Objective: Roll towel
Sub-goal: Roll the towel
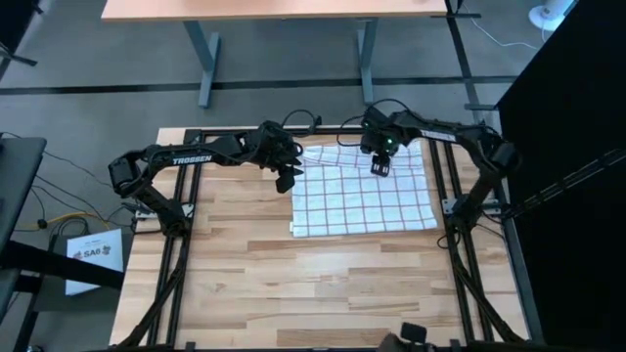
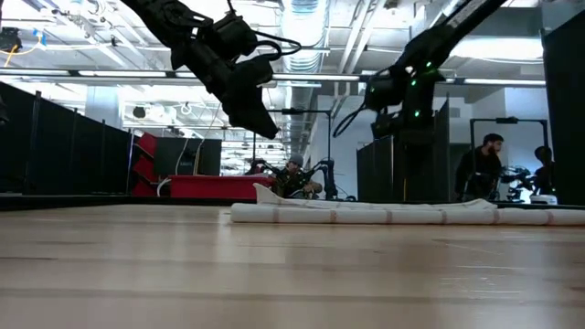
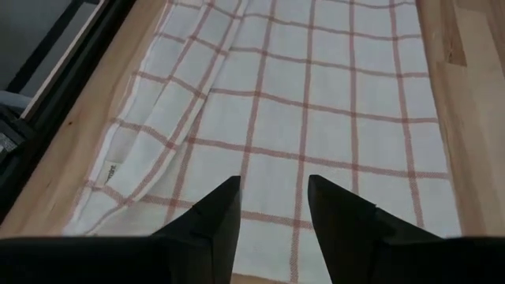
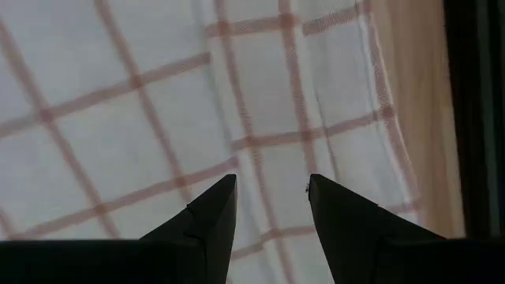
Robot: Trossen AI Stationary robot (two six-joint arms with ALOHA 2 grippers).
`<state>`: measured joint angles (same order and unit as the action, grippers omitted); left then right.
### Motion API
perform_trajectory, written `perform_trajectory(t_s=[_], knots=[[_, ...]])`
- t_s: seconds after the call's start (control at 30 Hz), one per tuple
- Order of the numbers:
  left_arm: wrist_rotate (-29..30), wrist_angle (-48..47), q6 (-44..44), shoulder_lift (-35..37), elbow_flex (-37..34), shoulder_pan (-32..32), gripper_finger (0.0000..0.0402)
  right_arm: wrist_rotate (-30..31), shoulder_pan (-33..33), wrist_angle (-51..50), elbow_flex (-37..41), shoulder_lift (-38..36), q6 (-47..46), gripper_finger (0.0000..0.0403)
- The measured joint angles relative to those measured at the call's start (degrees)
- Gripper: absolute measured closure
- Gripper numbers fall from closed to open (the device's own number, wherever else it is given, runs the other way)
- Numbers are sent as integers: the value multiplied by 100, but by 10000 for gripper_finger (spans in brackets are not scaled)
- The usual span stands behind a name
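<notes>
White towel (image 1: 364,191) flat, under right claw (image 1: 380,168) (parted)

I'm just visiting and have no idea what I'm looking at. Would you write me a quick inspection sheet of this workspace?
Surface: wooden table, in a dark metal frame.
Job's things: the towel, white with a dark grid, lies spread out on the table's far right part, its far edge rumpled; not rolled.
Clutter: nothing seen.
Grippers: left gripper open, in the air by the towel's left edge; right gripper open, above the towel's far part; neither touches it.
Cables: black cables at the table's far edge.
Surroundings: a second table beyond; people in the room behind.
</notes>
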<state>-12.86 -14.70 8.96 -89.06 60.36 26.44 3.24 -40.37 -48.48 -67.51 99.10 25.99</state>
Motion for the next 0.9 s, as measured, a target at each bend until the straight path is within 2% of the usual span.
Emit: perform_trajectory(t_s=[0.2, 0.43, 0.7, 0.9], knots=[[-4, 14, 79, 0, 0, 0, 268, 20, -62, -181, -133, 491, 759, 256], [-6, 140, 114, 0, -1, 0, 268, 161, -171, -164, -133, 572, 1410, 256], [-4, 166, 109, 0, -2, 0, 268, 113, -284, -316, -133, 572, 1519, 256], [-9, 166, 105, 0, -2, 0, 268, -313, -284, -694, -133, 572, 1464, 259]])
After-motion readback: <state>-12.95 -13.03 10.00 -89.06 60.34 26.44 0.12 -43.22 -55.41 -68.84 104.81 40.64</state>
